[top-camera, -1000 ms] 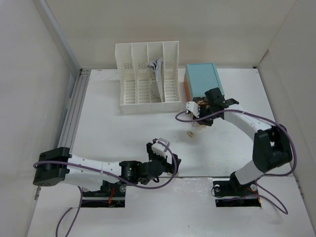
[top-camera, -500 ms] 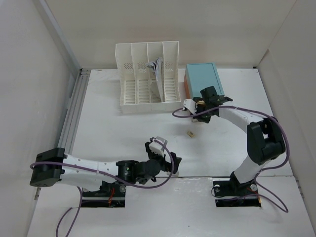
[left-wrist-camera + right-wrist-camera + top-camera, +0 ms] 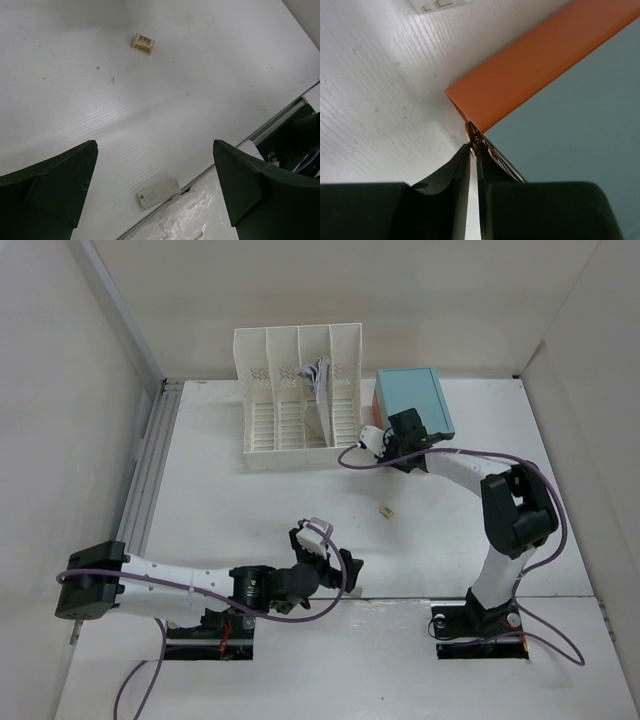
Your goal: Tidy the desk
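The white desk (image 3: 240, 510) carries a small tan barcode-labelled block (image 3: 384, 510), which also shows in the left wrist view (image 3: 143, 43). My left gripper (image 3: 328, 560) is open and empty, low over the desk's near edge (image 3: 154, 165). My right gripper (image 3: 398, 442) is at the front left corner of the teal-topped box (image 3: 415, 400). In the right wrist view its jaws (image 3: 474, 148) are pinched on a small brass-coloured metal handle on the box's front.
A white slotted file rack (image 3: 298, 400) holding papers (image 3: 318, 375) stands at the back, left of the box. A small white tag (image 3: 158, 192) lies at the desk's near edge by a cut-out (image 3: 205, 640). Walls close in on both sides.
My right gripper has moved back, from over the desk in front of the box up to its front left corner. My left gripper has hardly moved.
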Available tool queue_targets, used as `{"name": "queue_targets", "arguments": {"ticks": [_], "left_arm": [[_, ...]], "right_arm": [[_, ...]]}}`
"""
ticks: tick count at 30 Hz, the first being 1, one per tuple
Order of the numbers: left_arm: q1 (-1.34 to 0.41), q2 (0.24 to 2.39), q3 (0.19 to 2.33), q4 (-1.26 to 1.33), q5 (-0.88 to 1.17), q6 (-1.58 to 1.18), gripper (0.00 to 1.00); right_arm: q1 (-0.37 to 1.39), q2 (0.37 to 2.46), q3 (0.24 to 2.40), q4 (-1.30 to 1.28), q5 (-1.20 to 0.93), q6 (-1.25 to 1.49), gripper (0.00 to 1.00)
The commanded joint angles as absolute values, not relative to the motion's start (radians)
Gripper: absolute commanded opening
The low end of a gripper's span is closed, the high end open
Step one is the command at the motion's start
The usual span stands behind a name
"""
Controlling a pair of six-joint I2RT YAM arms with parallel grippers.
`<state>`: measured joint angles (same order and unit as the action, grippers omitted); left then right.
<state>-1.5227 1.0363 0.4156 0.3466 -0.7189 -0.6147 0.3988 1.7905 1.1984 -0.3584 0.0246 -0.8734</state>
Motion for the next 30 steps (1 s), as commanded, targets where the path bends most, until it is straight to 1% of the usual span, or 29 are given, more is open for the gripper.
{"name": "queue_targets", "arguments": {"ticks": [1, 6, 8, 9, 10, 12, 13, 14, 15, 16, 17, 19, 20, 21, 22, 23, 24, 25, 26, 27, 28, 30], "left_arm": [[-1.520, 1.008, 0.405, 0.362, -0.732, -0.629, 1.00], [-1.520, 0.989, 0.396, 0.362, -0.732, -0.638, 1.00], [-1.520, 0.989, 0.396, 0.362, -0.732, -0.647, 1.00], [-1.520, 0.989, 0.396, 0.371, -0.723, -0.647, 1.00], [-1.520, 0.989, 0.396, 0.388, -0.723, -0.647, 1.00], [-1.520, 0.989, 0.385, 0.455, -0.712, -0.647, 1.00], [-1.502, 1.003, 0.385, 0.486, -0.691, -0.647, 1.00], [-1.490, 1.014, 0.385, 0.521, -0.666, -0.634, 1.00], [-1.473, 1.029, 0.385, 0.556, -0.635, -0.634, 0.98], [-1.438, 1.067, 0.399, 0.610, -0.576, -0.620, 0.96], [-1.422, 1.087, 0.434, 0.629, -0.545, -0.620, 0.90], [-1.398, 1.149, 0.477, 0.656, -0.478, -0.583, 0.81], [-1.387, 1.166, 0.517, 0.657, -0.459, -0.571, 0.74], [-1.376, 1.181, 0.534, 0.667, -0.445, -0.562, 0.58], [-1.365, 1.204, 0.557, 0.667, -0.425, -0.561, 0.52], [-1.365, 1.213, 0.557, 0.667, -0.413, -0.551, 0.47], [-1.365, 1.213, 0.566, 0.667, -0.413, -0.551, 0.46], [-1.365, 1.222, 0.566, 0.678, -0.404, -0.551, 0.46], [-1.365, 1.223, 0.566, 0.678, -0.403, -0.563, 0.50], [-1.356, 1.223, 0.566, 0.678, -0.403, -0.574, 0.59], [-1.356, 1.223, 0.566, 0.678, -0.403, -0.583, 0.69], [-1.356, 1.223, 0.543, 0.678, -0.403, -0.595, 0.87]], "right_arm": [[0.393, 1.827, 1.233, -0.282, 0.169, -0.848, 0.15], [0.393, 1.827, 1.224, -0.242, 0.213, -0.848, 0.16], [0.402, 1.787, 1.203, -0.297, 0.157, -0.859, 0.17], [0.402, 1.720, 1.194, -0.325, 0.115, -0.870, 0.19], [0.402, 1.677, 1.184, -0.349, 0.032, -0.870, 0.22], [0.402, 1.579, 1.157, -0.419, -0.044, -0.870, 0.28], [0.402, 1.475, 1.148, -0.419, -0.072, -0.856, 0.40], [0.402, 1.421, 1.137, -0.419, -0.072, -0.847, 0.53], [0.402, 1.366, 1.102, -0.388, -0.052, -0.821, 0.65], [0.393, 1.254, 1.074, -0.358, -0.052, -0.805, 0.88], [0.367, 1.202, 1.040, -0.251, -0.019, -0.769, 1.00], [0.356, 1.087, 0.946, -0.177, 0.035, -0.631, 1.00], [0.344, 1.063, 0.930, -0.176, 0.017, -0.606, 1.00], [0.316, 1.048, 0.919, -0.189, -0.017, -0.589, 1.00], [0.302, 1.039, 0.910, -0.202, -0.084, -0.536, 0.95], [0.290, 1.039, 0.910, -0.219, -0.084, -0.507, 0.95], [0.281, 1.039, 0.910, -0.232, -0.124, -0.467, 0.85], [0.269, 1.051, 0.901, -0.232, -0.124, -0.421, 0.80], [0.268, 1.063, 0.900, -0.232, -0.124, -0.335, 0.77], [0.268, 1.063, 0.900, -0.232, -0.124, -0.304, 0.74], [0.268, 1.063, 0.887, -0.213, -0.124, -0.273, 0.74], [0.258, 1.052, 0.839, -0.170, -0.124, -0.197, 0.74]]}}
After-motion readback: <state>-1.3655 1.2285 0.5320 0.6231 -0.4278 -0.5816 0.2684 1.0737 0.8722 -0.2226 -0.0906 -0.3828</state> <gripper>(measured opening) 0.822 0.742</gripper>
